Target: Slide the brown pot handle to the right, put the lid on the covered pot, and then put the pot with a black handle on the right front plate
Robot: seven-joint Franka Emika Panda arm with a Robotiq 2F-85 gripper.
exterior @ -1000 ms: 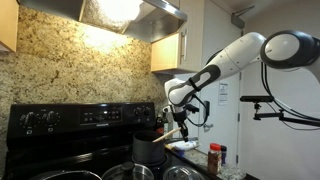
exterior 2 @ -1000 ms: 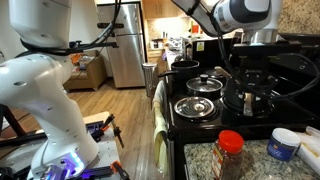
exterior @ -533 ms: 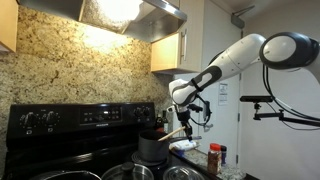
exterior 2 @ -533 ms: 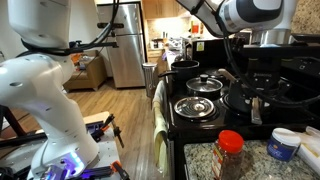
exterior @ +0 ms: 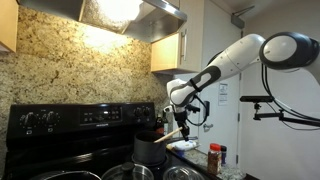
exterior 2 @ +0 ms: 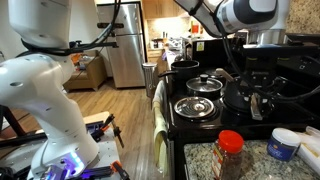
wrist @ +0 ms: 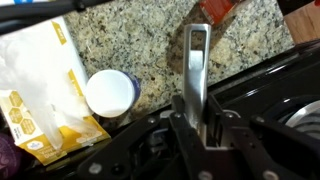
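- Since half a second ago the hand (exterior: 180,124) has shifted slightly toward 3 o'clock in an exterior view, and the straight light brown handle of the utensil in the tall pot has shifted with it.
- The white robot arm (exterior: 235,55) reaches in from 3 o'clock and bends down over the black electric stove (exterior: 70,118).
- The tall dark grey pot (exterior: 150,148) stands on the stove, a utensil's handle projecting toward 2 o'clock.
- In an exterior view the wide, low black pot with a shiny rim (exterior 2: 195,106) sits at 9 o'clock of the tall pot (exterior 2: 243,95).
- The round domed clear glass lid with a small knob (exterior 2: 205,81) rests on a pot at 12 o'clock of the wide one.
- In the wrist view the hand (wrist: 197,118) is closed on the handle (wrist: 196,60), fingers pressed against both its sides; the handle runs out toward 12 o'clock.
- A yellow and white packet (wrist: 40,90) lies on the speckled granite table (wrist: 150,40).
- A round white tub (wrist: 110,92) sits at 9 o'clock of the handle, beside the packet.
- A red-capped spice jar (exterior 2: 230,155) stands on the table.
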